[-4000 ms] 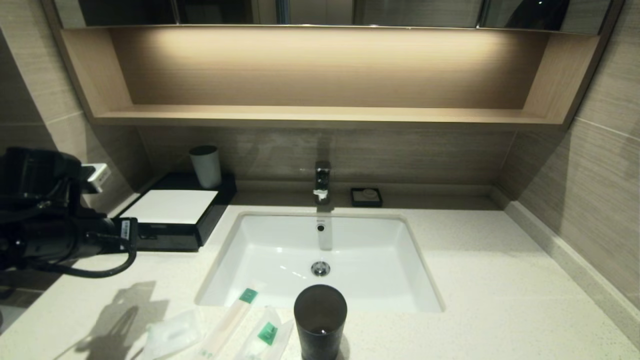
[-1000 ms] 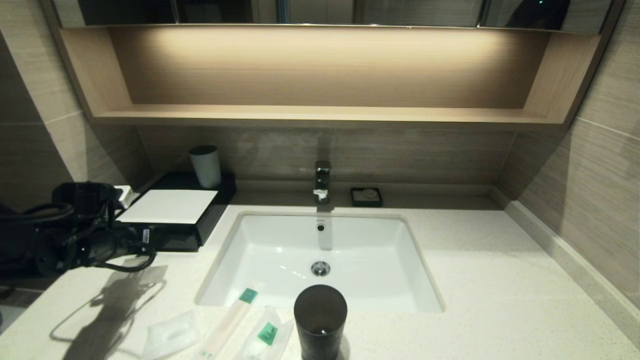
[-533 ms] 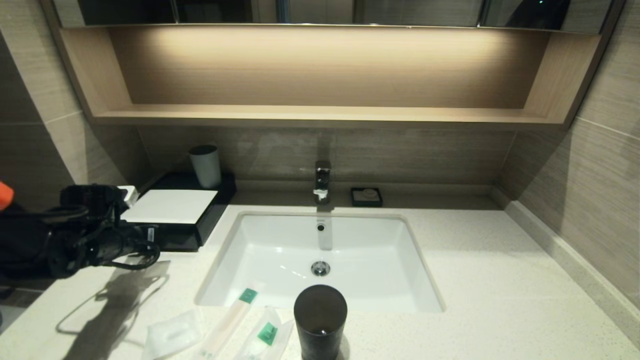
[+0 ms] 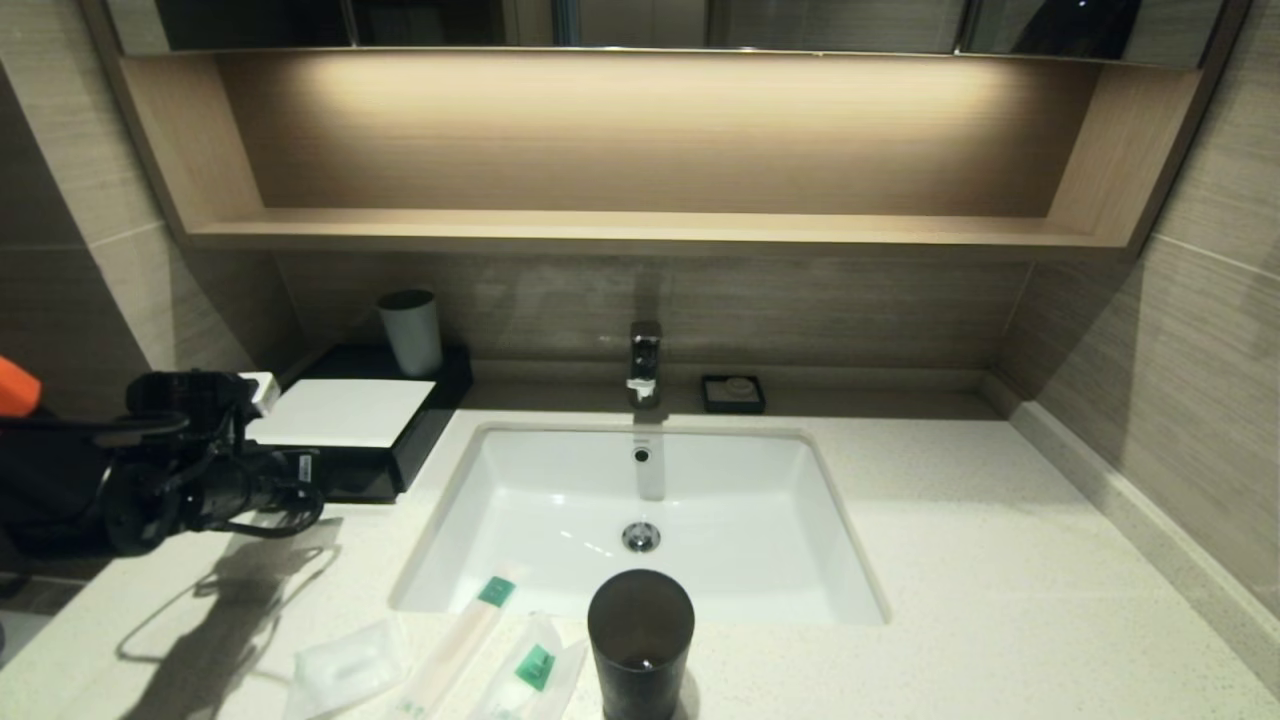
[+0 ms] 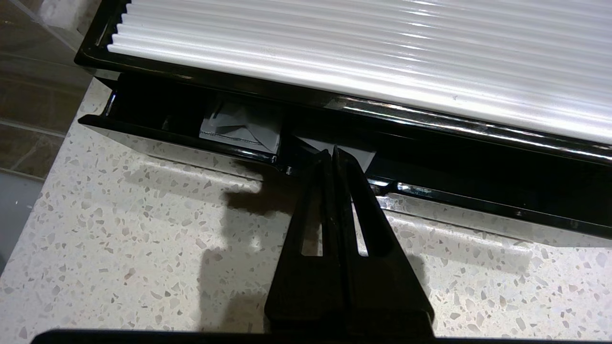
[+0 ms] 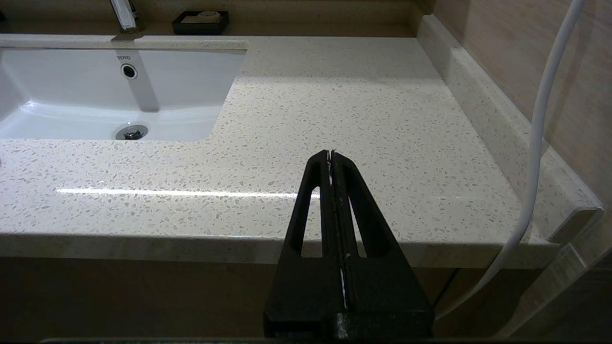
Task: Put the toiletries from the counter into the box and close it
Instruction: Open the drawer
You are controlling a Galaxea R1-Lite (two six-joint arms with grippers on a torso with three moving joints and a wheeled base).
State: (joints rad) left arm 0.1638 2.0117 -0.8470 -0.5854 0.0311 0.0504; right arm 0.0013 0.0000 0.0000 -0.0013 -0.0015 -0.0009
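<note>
The black box [image 4: 420, 425] with its white top panel [image 5: 382, 52] stands at the counter's back left. Its front tray [image 5: 181, 138] is out a little, and white paper packets [image 5: 239, 130] show inside. My left gripper [image 5: 332, 152] is shut and holds nothing, with its tips over the tray's front lip; in the head view the left gripper [image 4: 312, 472] sits low against the box front. The toiletries lie at the near edge: a squarish packet [image 4: 345, 670], a long thin packet [image 4: 455, 645] and a green-labelled one [image 4: 535, 665]. My right gripper [image 6: 331, 153] is shut above the counter's [image 6: 363, 110] right front edge.
A dark cup [image 4: 640, 640] stands next to the packets, in front of the white basin [image 4: 560, 490]. A pale cup [image 4: 410, 332] sits on the box's back end. Behind the basin are the faucet [image 4: 645, 362] and a small black dish [image 4: 733, 393]. A white cable [image 6: 535, 143] hangs at the right.
Since four seconds ago the left arm has come down to counter height; over the last second it has edged right, closer to the box front. The packets and cups have not moved.
</note>
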